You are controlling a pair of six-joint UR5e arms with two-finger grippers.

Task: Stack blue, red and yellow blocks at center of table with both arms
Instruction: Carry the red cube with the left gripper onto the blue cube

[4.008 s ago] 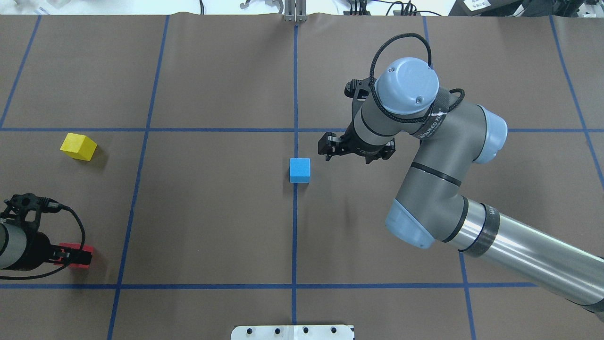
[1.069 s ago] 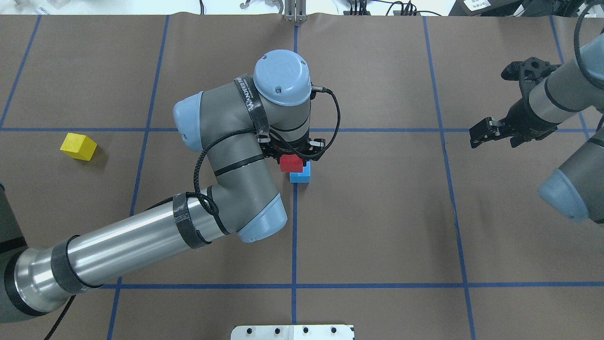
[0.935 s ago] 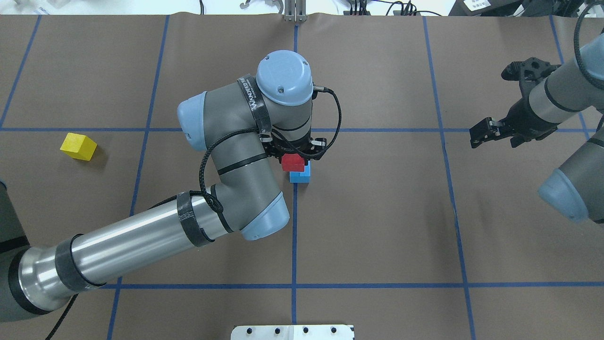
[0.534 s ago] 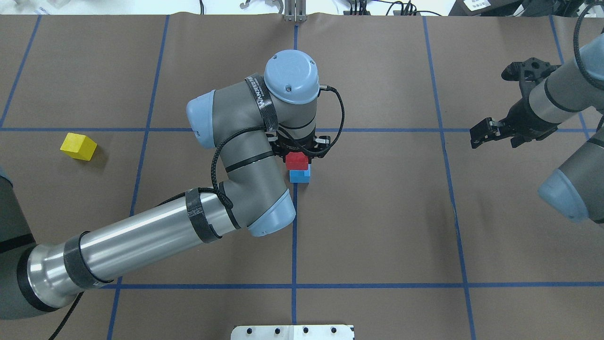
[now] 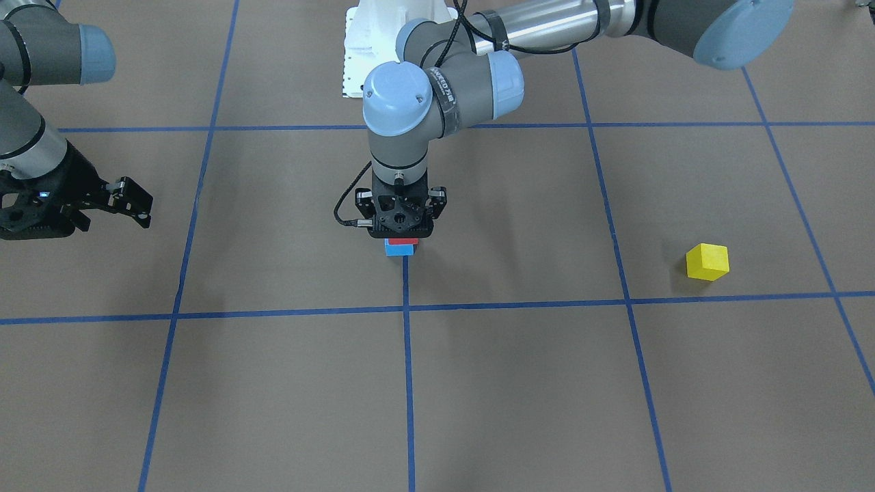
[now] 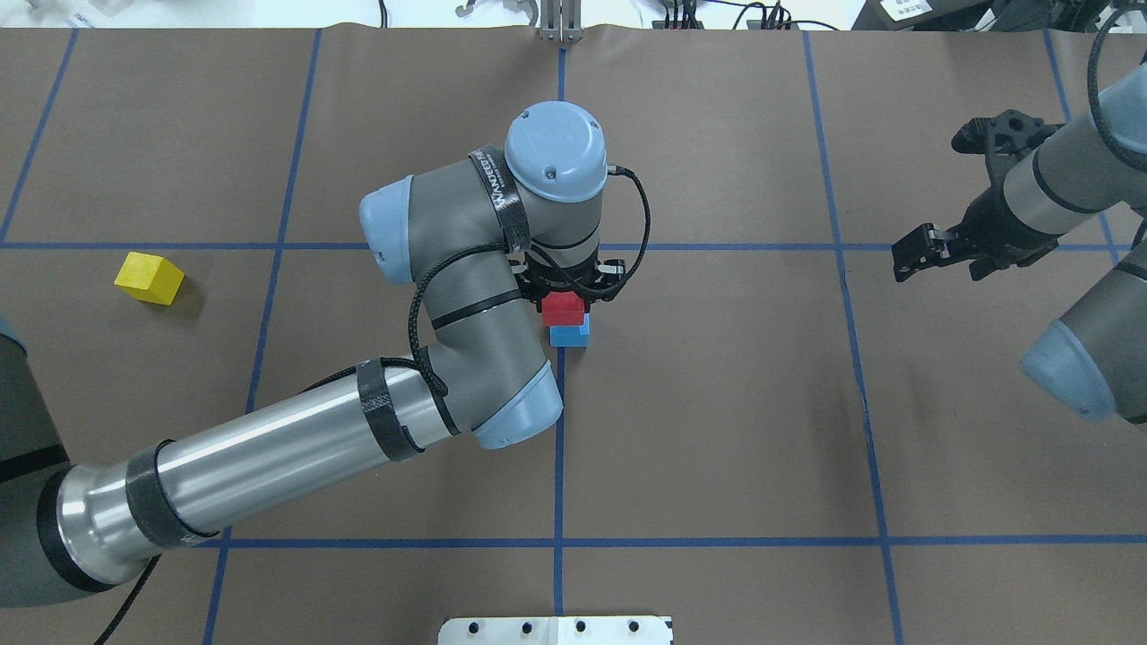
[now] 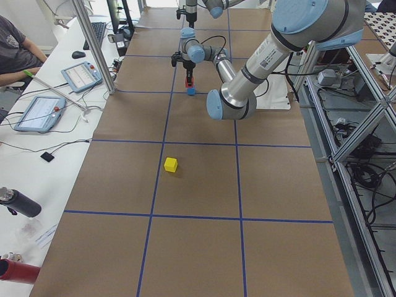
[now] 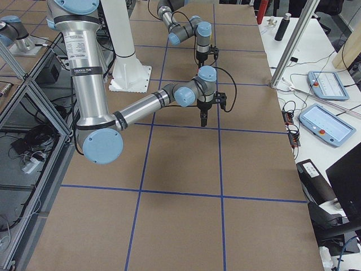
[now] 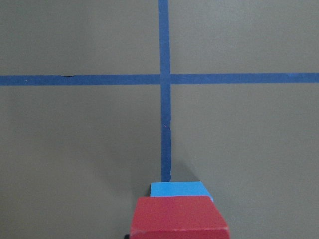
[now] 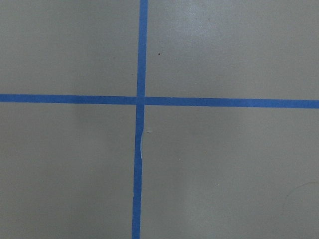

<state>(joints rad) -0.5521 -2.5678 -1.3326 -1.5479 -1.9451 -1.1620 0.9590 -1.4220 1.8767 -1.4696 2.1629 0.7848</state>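
Two blocks: red (image 6: 563,308) over blue (image 6: 571,337), bench (image 6: 717,430) centre.
Left fingers (image 6: 564,301): clamped on red.
Right fingers (image 5: 137,203): apart, idle.
Risk: an off-centre release could tip red off.

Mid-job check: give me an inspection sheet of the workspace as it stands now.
Surface: brown paper with blue tape grid, flat.
Job's things: red block over blue block at the centre line; contact cannot be told. yellow block alone on the robot's left.
Clutter: nothing seen.
Hands: left hand shut on red block; right hand open, empty, off to the side.
Cables: black cable loops at the left wrist, clear of the blocks.
Surroundings: operator and tablets at a side bench.
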